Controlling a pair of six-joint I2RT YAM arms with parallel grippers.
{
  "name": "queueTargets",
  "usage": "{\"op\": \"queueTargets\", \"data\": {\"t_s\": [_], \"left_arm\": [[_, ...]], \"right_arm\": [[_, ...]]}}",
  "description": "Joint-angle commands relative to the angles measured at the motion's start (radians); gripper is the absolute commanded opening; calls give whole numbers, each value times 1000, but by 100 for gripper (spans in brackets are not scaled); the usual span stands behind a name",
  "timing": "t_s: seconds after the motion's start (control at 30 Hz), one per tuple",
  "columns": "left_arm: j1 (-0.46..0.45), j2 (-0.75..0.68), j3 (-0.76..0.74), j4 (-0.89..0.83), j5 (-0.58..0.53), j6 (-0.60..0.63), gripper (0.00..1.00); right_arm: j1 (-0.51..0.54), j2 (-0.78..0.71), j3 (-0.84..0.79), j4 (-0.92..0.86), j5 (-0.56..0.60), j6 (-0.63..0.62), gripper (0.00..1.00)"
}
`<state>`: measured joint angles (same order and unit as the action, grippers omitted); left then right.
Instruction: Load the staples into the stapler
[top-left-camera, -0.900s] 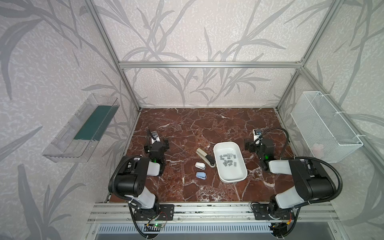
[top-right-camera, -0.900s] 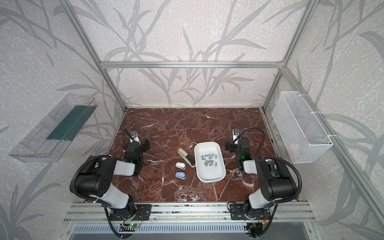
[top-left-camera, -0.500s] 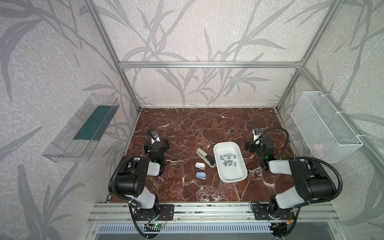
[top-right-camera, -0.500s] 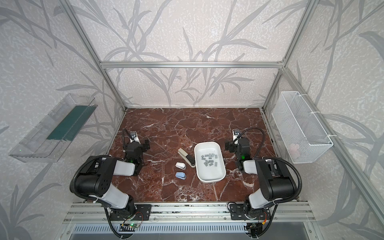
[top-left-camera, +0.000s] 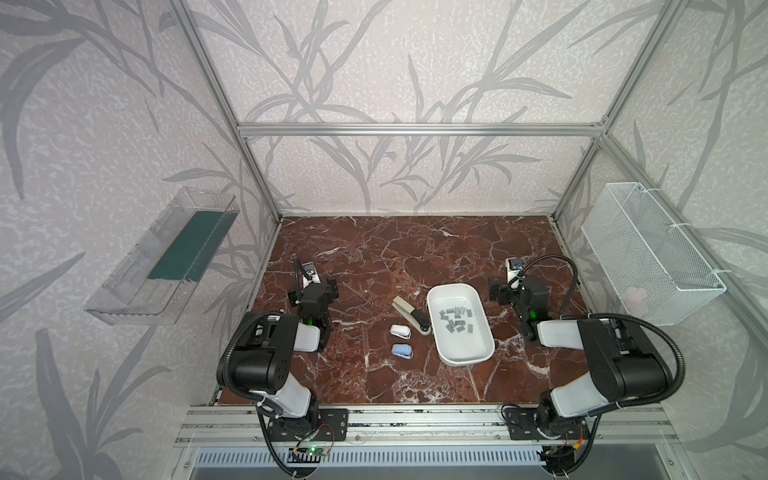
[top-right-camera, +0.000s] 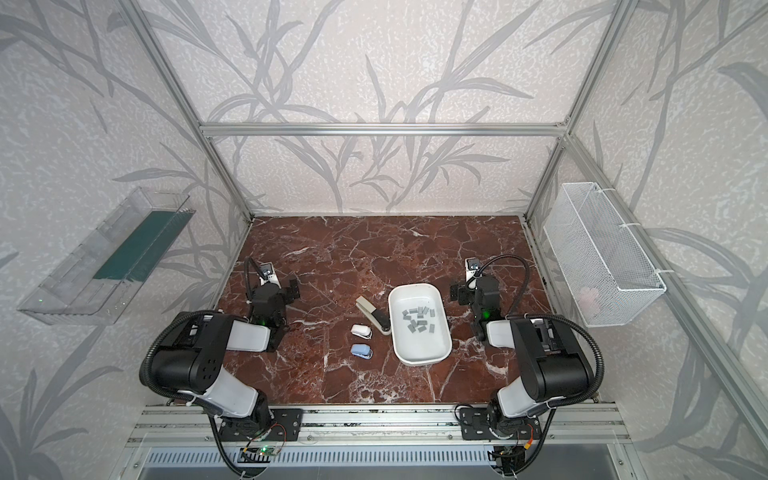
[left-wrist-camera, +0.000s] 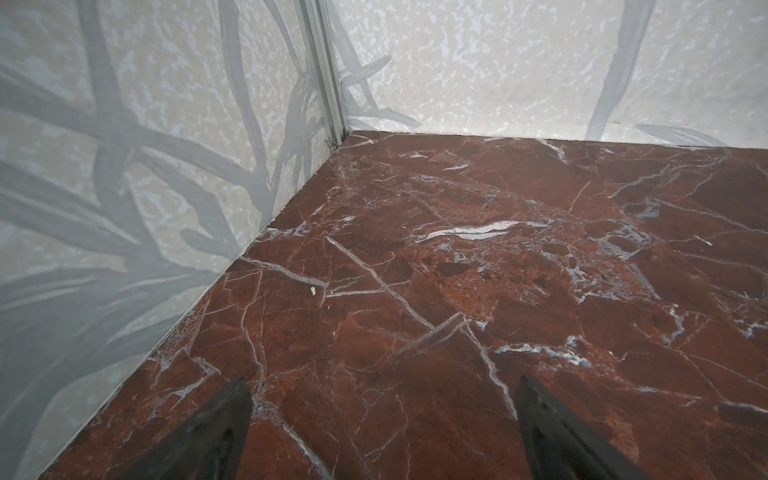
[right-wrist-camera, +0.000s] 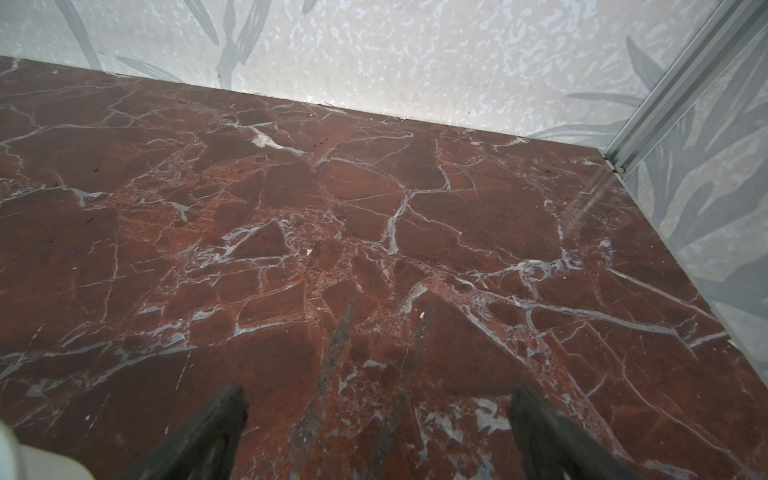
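Currently at pre-start: I see nothing picked up yet. The L gripper (left-wrist-camera: 384, 382) and R gripper (right-wrist-camera: 376, 390) both have jaws spread wide and empty, over bare marble table (top-left-camera: 374, 257), well apart from the work. All staples (top-left-camera: 457, 322) lie scattered in the white tray (top-left-camera: 464, 361). Just beside its left rim lies the beige stapler (top-left-camera: 411, 318), with a white mini stapler (top-left-camera: 400, 331) and blue mini stapler (top-left-camera: 402, 350) near. Next move, I judge: R arm reaches into the tray and pinches one strip. Strips are flat and thin, so approach must be low and precise.

Clear bin (top-left-camera: 124, 286) L wall; wire basket (top-left-camera: 640, 257) R wall.
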<state>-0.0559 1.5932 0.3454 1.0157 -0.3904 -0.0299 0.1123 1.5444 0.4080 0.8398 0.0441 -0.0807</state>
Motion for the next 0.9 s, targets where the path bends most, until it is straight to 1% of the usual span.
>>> {"op": "queueTargets", "data": {"t_s": [0.0, 0.43, 0.5, 0.53, 0.57, 0.6, 0.63, 0.67, 0.73, 0.77, 0.8, 0.83, 0.87], "left_arm": [[5, -10, 10, 7, 1, -8, 99], [3, -14, 3, 25, -1, -1, 99], [-21, -73, -24, 31, -11, 26, 99], [-44, -127, -37, 15, -53, 45, 99], [-65, -180, -37, -22, -85, 65, 99], [-94, -252, -26, -92, -108, 89, 99], [-108, -325, -2, -186, -134, 50, 99], [-109, -399, 30, -314, -112, -10, 99], [-108, -535, 106, -556, 19, -83, 99], [-107, -590, 138, -643, 88, -129, 99], [-106, -632, 170, -713, 153, -169, 99], [-106, -670, 197, -767, 224, -198, 99], [-104, -700, 220, -817, 308, -202, 99]], "right_arm": [[4, -4, -8, 15, 5, -11, 99], [4, -4, -8, 16, 9, -8, 99], [15, -22, -28, 74, 6, -27, 99], [44, -67, -31, 41, 72, -38, 99], [71, -118, -25, -14, 136, -46, 99], [94, -182, -7, -107, 184, -52, 99], [108, -243, 20, -227, 219, -38, 99], [109, -302, 48, -326, 235, 9, 99], [107, -405, 119, -530, 255, 110, 99], [106, -458, 165, -640, 243, 171, 99], [105, -495, 207, -728, 215, 204, 99], [105, -539, 244, -794, 178, 249, 99], [104, -579, 267, -833, 143, 303, 99]]}}
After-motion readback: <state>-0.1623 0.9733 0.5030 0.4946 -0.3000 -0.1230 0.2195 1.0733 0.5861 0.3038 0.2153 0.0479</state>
